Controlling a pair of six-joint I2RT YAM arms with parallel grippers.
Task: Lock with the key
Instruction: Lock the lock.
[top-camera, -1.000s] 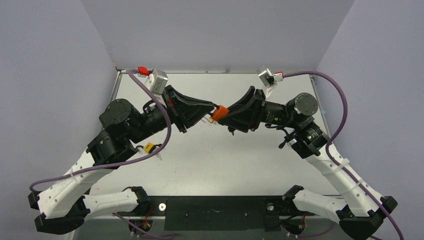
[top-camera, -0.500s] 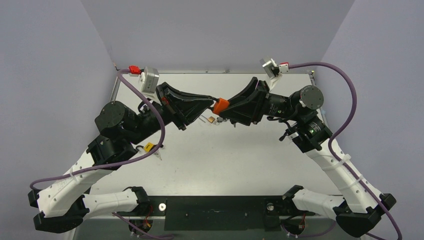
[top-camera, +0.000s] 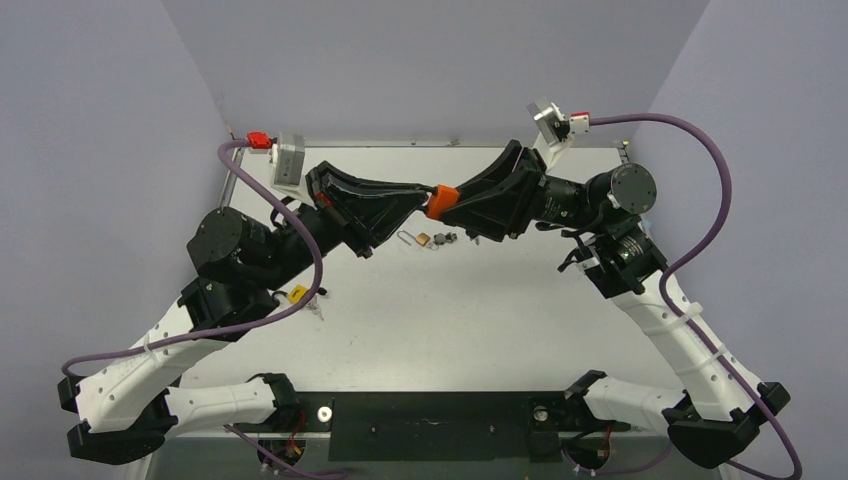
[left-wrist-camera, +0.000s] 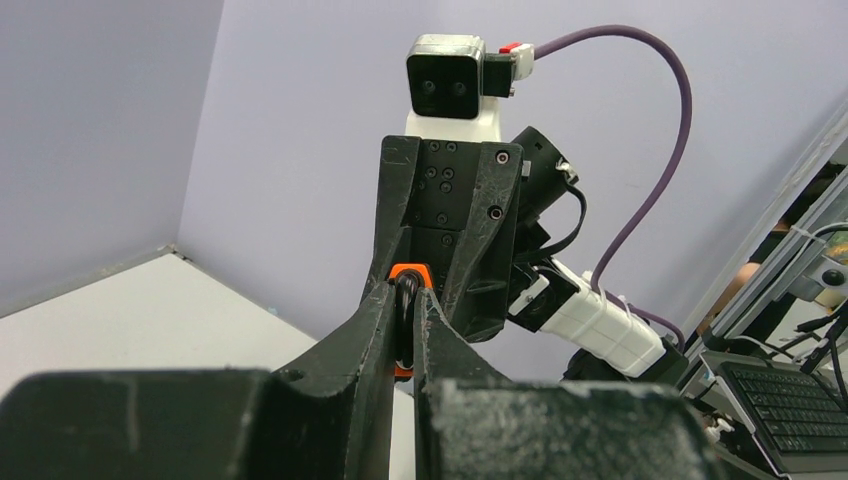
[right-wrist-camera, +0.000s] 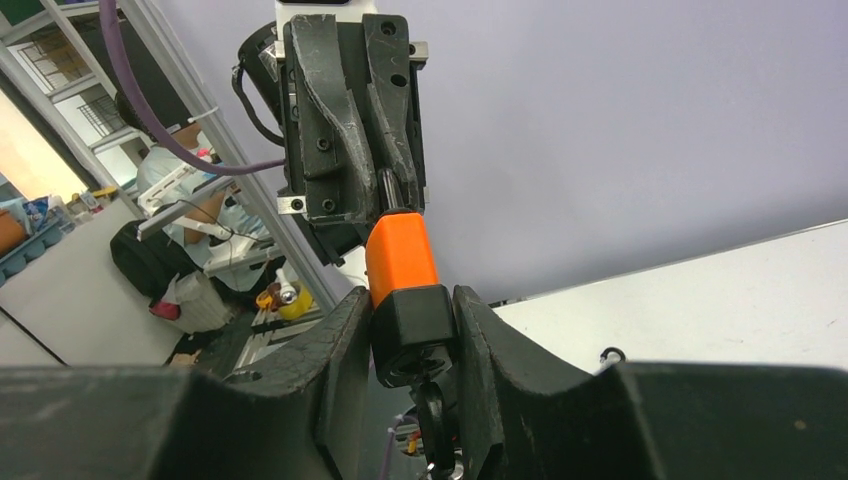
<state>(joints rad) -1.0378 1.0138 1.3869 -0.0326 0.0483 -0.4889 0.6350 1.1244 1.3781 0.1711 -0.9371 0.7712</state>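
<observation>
An orange padlock with a black base hangs in the air between both arms, above the table's far middle. My left gripper is shut on its black shackle; the orange body shows just beyond my left gripper. My right gripper is shut on the padlock's black base, with the orange body sticking out past my right gripper. A black-headed key sits in the keyhole under the base, between the right fingers.
A small brass padlock with an open wire shackle and a bunch of keys lie on the table under the grippers. A small yellow object lies by the left arm. Grey walls close the far and side edges.
Both arms have raised the orange padlock and carried it toward the far wall. The small brass padlock and keys on the table have come into fuller view beneath.
</observation>
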